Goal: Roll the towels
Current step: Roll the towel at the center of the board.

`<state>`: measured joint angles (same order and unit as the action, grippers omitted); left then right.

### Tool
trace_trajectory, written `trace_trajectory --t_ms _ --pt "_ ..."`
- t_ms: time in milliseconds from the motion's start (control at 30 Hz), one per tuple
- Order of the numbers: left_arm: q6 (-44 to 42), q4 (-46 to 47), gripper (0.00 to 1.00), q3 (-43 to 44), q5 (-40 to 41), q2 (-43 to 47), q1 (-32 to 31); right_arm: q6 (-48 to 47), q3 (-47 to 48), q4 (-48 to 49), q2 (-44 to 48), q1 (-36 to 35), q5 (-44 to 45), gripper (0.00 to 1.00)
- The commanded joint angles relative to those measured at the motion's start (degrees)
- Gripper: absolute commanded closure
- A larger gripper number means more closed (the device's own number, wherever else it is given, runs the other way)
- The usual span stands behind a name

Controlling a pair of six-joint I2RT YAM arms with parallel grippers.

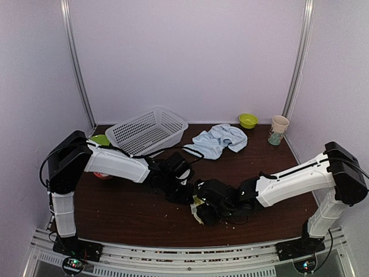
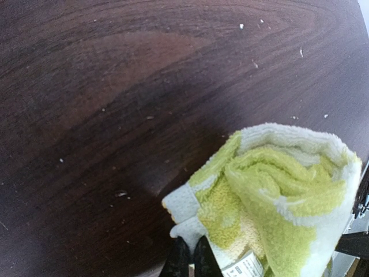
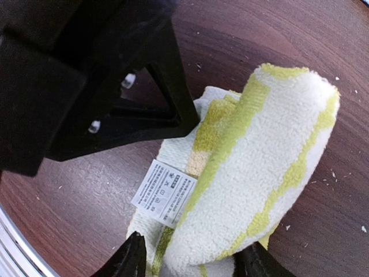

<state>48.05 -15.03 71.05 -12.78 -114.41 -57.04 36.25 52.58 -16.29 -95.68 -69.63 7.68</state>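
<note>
The lime-green and yellow towel [image 1: 198,208] lies rolled up at the table's front centre, between my two grippers. In the left wrist view the roll's spiral end [image 2: 277,196] faces the camera. My left gripper [image 2: 191,255] is shut on a white corner of that towel. My right gripper [image 3: 193,262] is open, with a finger on each side of the roll [image 3: 259,167]. The white care label [image 3: 164,193] lies beside the left finger. In the overhead view both grippers [image 1: 187,190] [image 1: 206,212] crowd over the towel and hide most of it. The pale blue towel [image 1: 219,140] lies crumpled at the back centre.
A white mesh basket [image 1: 147,130] stands tilted at the back left, a green object [image 1: 101,139] beside it. A small green bowl [image 1: 248,120] and a paper cup [image 1: 278,130] stand at the back right. The left gripper's black body [image 3: 86,86] fills the right wrist view's upper left.
</note>
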Motion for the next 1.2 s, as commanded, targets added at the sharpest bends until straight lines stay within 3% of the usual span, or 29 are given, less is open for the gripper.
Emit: trace_trajectory --t_ms 0,667,1167 --pt "0.47 1.34 0.98 -0.95 0.69 2.64 0.08 -0.20 -2.07 4.47 0.27 0.61 -3.83 0.44" --pt "1.10 1.66 0.98 -4.44 2.83 9.77 0.19 -0.71 -3.64 9.66 -2.37 1.91 -9.33 0.31" --pt "0.03 -1.46 0.98 -4.36 4.84 13.67 0.17 -0.60 -2.43 8.39 -4.04 2.44 -9.38 0.30"
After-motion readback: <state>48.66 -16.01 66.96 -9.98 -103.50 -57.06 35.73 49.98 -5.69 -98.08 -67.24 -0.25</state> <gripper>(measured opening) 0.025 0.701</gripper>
